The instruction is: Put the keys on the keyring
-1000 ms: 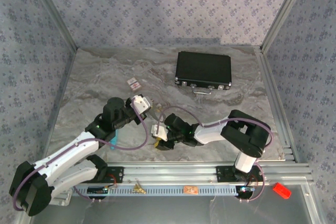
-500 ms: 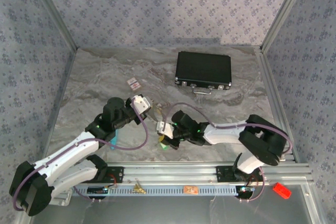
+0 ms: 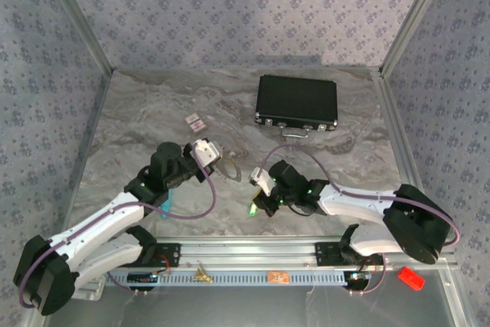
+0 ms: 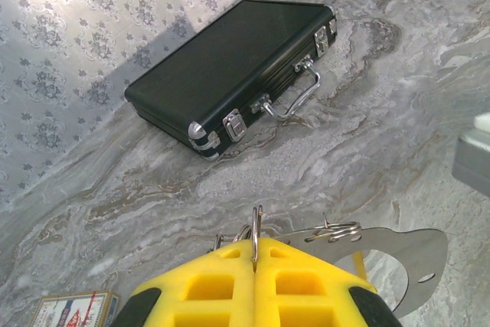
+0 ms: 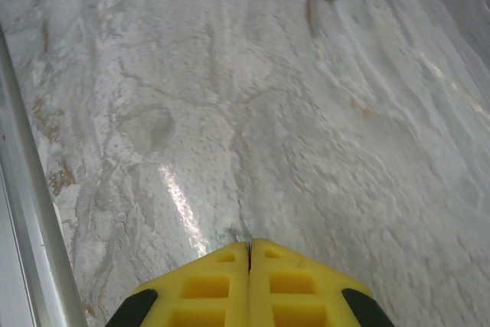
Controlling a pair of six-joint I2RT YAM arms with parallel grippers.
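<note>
Left fingers (image 4: 230, 254): clenched on the keyring (image 4: 255, 223). From the left wrist the thin wire stands upright in the seam between the two yellow pads.
Keyring, overhead: a pale hoop (image 3: 232, 169) hangs just off the left fingers (image 3: 220, 158), near the middle of the tabletop (image 3: 153, 112).
Beside the ring: a small split coil (image 4: 337, 229) and a flat silvery plate (image 4: 402, 254) with a small hole, both just right of the left pads.
Right fingers (image 5: 226, 262): pressed tight together. From the right wrist only a hairline seam shows, over bare marbled stone.
Green key (image 3: 251, 209): a bright green speck right at the tips of the right fingers (image 3: 256, 201), seemingly pinched there. The wrist view does not show its head.
Gap between arms: the green key sits near the hoop, to its right and a little nearer the bases, but not touching it.
Black case (image 3: 297, 103): lies flat at the far side of the tabletop, handle toward the arms. From the left wrist it is closed (image 4: 230, 59), latches and handle showing.
Red-and-white card (image 3: 195, 121): lies flat, left of the case and well apart from the hoop. Its corner shows at the lower left of the left wrist view (image 4: 73, 308).
Teal pen (image 3: 166, 203): partly under the left arm.
</note>
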